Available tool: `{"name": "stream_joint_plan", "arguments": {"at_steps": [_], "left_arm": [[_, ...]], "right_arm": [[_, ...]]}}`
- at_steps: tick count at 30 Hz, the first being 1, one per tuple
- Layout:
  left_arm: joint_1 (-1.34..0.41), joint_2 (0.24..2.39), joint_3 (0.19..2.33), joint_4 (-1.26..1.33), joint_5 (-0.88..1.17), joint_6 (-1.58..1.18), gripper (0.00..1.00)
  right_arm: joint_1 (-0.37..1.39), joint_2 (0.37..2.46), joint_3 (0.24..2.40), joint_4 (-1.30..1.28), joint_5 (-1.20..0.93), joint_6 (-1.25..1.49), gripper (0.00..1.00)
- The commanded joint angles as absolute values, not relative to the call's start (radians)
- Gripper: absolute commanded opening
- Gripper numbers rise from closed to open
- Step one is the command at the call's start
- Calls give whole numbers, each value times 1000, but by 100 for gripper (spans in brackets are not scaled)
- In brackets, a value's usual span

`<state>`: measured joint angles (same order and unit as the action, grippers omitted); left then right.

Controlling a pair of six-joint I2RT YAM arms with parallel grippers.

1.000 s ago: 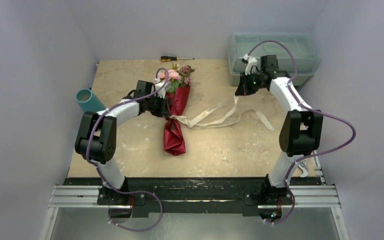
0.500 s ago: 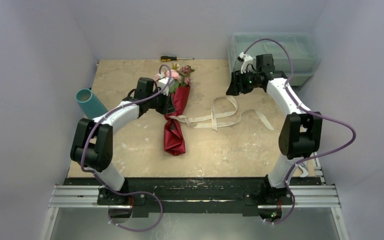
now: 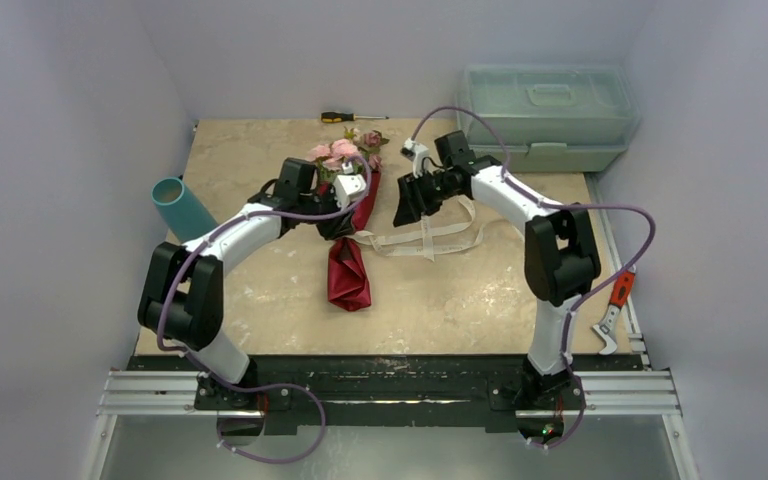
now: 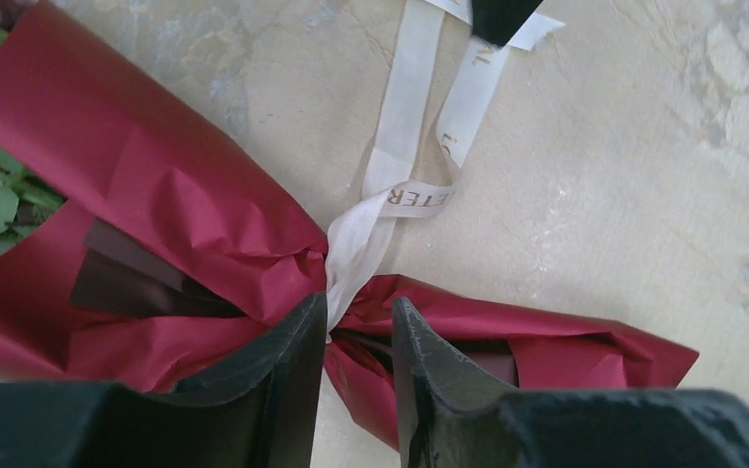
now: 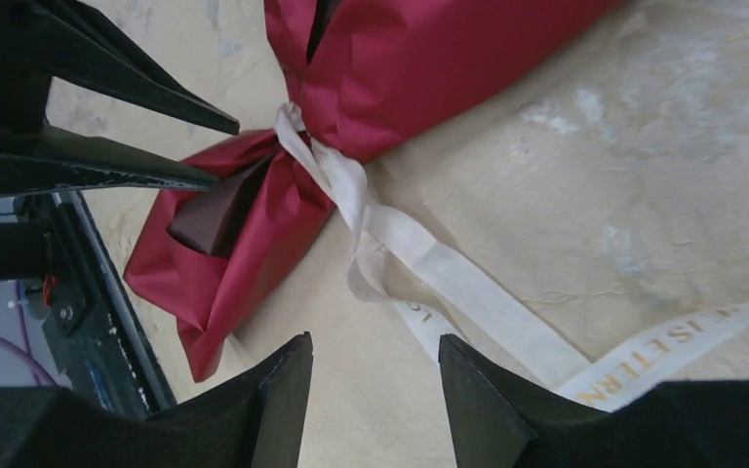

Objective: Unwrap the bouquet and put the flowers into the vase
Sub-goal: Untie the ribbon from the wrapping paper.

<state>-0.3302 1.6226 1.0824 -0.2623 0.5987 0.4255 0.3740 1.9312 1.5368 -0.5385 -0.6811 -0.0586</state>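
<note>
Both parted: left end effector (image 4: pixel 359 314) narrowly, at bouquet (image 4: pixel 185 219); right end effector (image 5: pixel 373 353) wide, empty.

Right tool (image 5: pixel 374 339) gapes above ribbon (image 5: pixel 468 291) — bouquet (image 5: pixel 429 68) cinched, lying flat.

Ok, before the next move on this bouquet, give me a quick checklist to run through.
1. Is the ribbon off the bouquet? Not ok: it wraps the maroon paper at the waist.
2. Is the right gripper free? Ok: open above the loose ribbon tail.
3. Is the left gripper at the knot? Ok: jaws slightly apart beside it.
4. Are the flowers out of the paper? Not ok.
5. Is the vase upright? Cannot tell from above.
</note>
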Motion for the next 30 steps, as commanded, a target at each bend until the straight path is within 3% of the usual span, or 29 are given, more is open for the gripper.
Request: {"name": "stream_joint_plan", "arguments": {"at_steps": [1, 6, 18, 20, 25, 30], "left_arm": [[-346, 1618, 1124, -307, 647, 664, 28], [-347, 1550, 1019, -188, 689, 677, 27], [-398, 1564, 995, -202, 660, 894, 26], [-416, 1565, 994, -220, 655, 940, 26], [-441, 1565, 995, -271, 646, 1048, 25], [-464, 1595, 1009, -322, 636, 1179, 25]], "right_arm": [[416, 1940, 1511, -463, -729, 10, 54], [478, 1986, 1469, -359, -693, 72, 55], [528, 2118, 1490, -316, -651, 60, 53], [529, 2134, 1499, -322, -666, 59, 42], [527, 2084, 1524, -338, -682, 48, 0], [527, 2044, 1555, -364, -721, 42, 0]]}}
